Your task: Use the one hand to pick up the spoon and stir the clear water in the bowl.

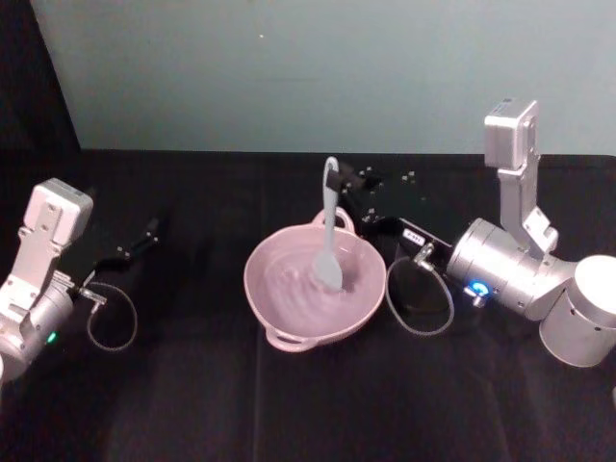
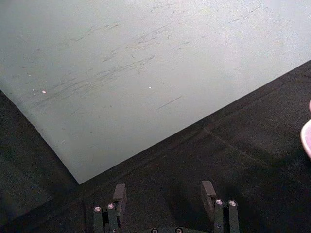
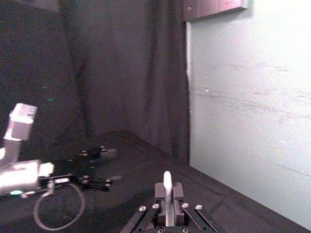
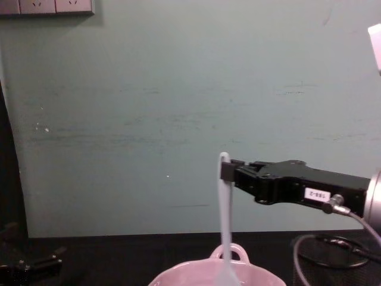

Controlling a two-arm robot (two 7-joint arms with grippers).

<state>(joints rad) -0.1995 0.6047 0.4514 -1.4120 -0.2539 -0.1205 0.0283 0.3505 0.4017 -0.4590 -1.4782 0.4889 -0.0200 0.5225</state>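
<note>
The pale pink bowl (image 1: pixel 289 298) sits at the table's middle, its loop handle (image 4: pixel 231 252) toward the wall. The white spoon (image 1: pixel 330 241) stands almost upright, blade down inside the bowl; faint ripples mark the clear water (image 1: pixel 289 285). My right gripper (image 1: pixel 336 181) reaches in from the right and is shut on the spoon's upper handle (image 4: pixel 224 167). In the right wrist view the handle's tip (image 3: pixel 167 180) pokes up between the closed fingers. My left gripper (image 2: pixel 165 194) rests open at the table's left, far from the bowl, nothing between its fingers.
A black cloth covers the table (image 1: pixel 308 414), with a pale green wall (image 4: pixel 178 107) close behind it. A cable loop (image 1: pixel 420 298) hangs from the right wrist beside the bowl's right rim. The left arm (image 1: pixel 38 279) lies at the left edge.
</note>
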